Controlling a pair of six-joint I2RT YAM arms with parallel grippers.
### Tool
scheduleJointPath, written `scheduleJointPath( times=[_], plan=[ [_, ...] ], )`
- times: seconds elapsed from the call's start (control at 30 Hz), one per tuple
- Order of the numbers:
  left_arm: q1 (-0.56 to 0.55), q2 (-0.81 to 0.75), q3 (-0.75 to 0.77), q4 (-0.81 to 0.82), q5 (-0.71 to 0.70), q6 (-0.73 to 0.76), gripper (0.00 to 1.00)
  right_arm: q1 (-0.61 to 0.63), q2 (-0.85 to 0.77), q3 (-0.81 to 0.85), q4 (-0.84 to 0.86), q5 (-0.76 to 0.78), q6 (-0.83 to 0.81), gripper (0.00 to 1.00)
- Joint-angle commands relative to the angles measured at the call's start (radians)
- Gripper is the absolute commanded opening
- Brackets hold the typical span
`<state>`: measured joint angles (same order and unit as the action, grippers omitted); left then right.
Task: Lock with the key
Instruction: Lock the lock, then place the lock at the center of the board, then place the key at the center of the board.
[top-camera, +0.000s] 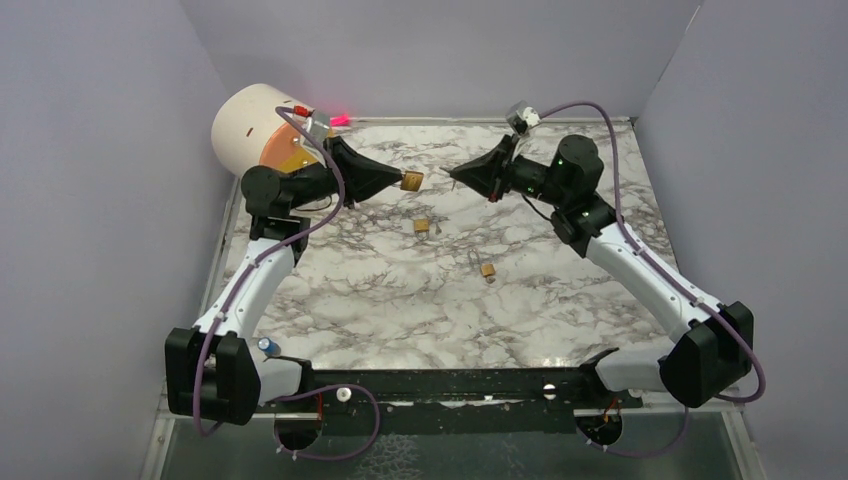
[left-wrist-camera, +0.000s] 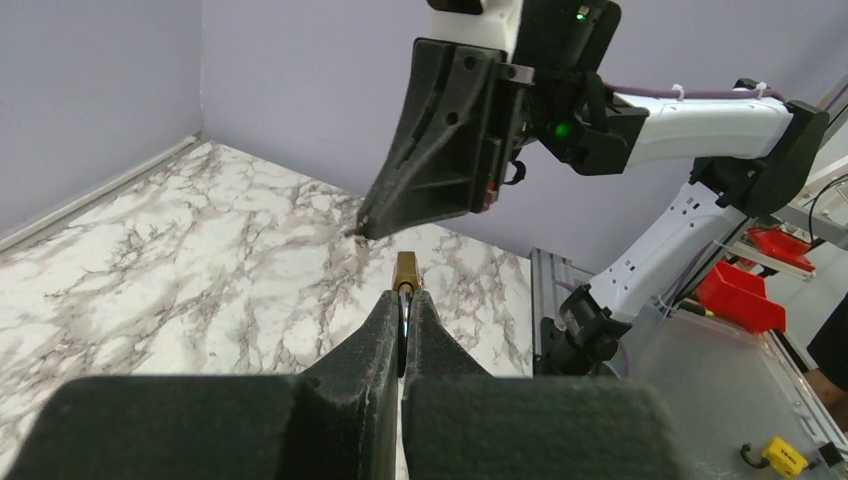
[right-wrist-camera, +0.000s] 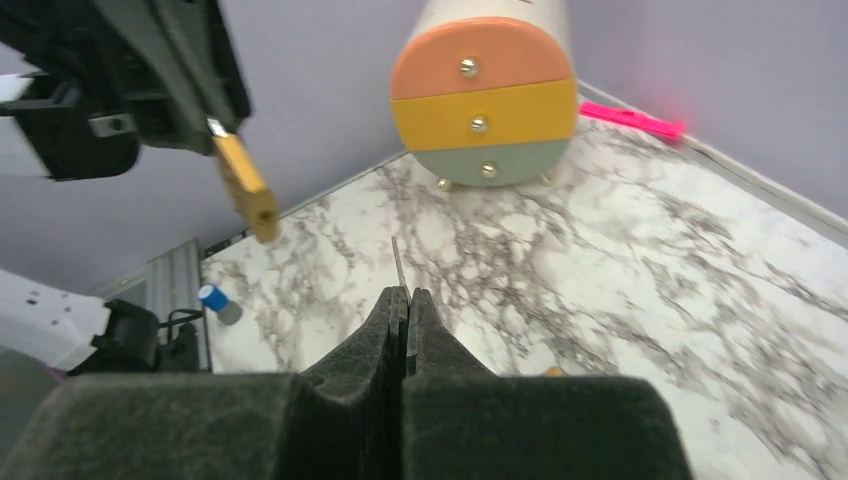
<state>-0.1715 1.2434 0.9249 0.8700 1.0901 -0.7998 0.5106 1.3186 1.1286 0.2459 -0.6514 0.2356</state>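
My left gripper is shut on the shackle of a small brass padlock and holds it in the air over the far part of the table; the lock sticks out past the fingertips in the left wrist view. My right gripper is shut on a thin key, whose blade points at the lock from the right. The lock also shows in the right wrist view. A small gap separates key tip and lock.
Two more brass padlocks lie on the marble table. A white cylinder with an orange, yellow and grey end lies at the back left, a pink object beside it. Purple walls enclose the table.
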Motion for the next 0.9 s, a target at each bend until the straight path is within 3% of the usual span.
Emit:
scheduleJointPath(
  times=[0.0,0.23,0.4,0.5,0.67,0.87],
  plan=[
    [0.017,-0.049,0.003,0.017,0.011,0.008,0.0,-0.088,-0.039,-0.048,0.054,-0.037,0.019,0.01],
    [0.032,-0.053,-0.013,-0.003,-0.006,0.028,0.0,-0.153,-0.022,-0.073,0.072,-0.091,0.027,0.01],
    [0.028,-0.061,-0.055,-0.134,-0.094,0.136,0.0,-0.152,0.015,-0.058,0.042,-0.063,0.031,0.01],
    [-0.005,-0.092,-0.069,-0.328,-0.234,0.283,0.0,-0.153,0.037,-0.069,0.025,-0.027,0.043,0.01],
    [-0.144,-0.116,-0.066,-0.627,-0.582,0.527,0.0,-0.115,0.048,-0.118,0.025,0.061,0.074,0.01],
    [-0.221,-0.098,-0.126,-0.672,-0.792,0.509,0.0,0.015,0.067,-0.18,0.005,0.36,0.098,0.01]
  ],
)
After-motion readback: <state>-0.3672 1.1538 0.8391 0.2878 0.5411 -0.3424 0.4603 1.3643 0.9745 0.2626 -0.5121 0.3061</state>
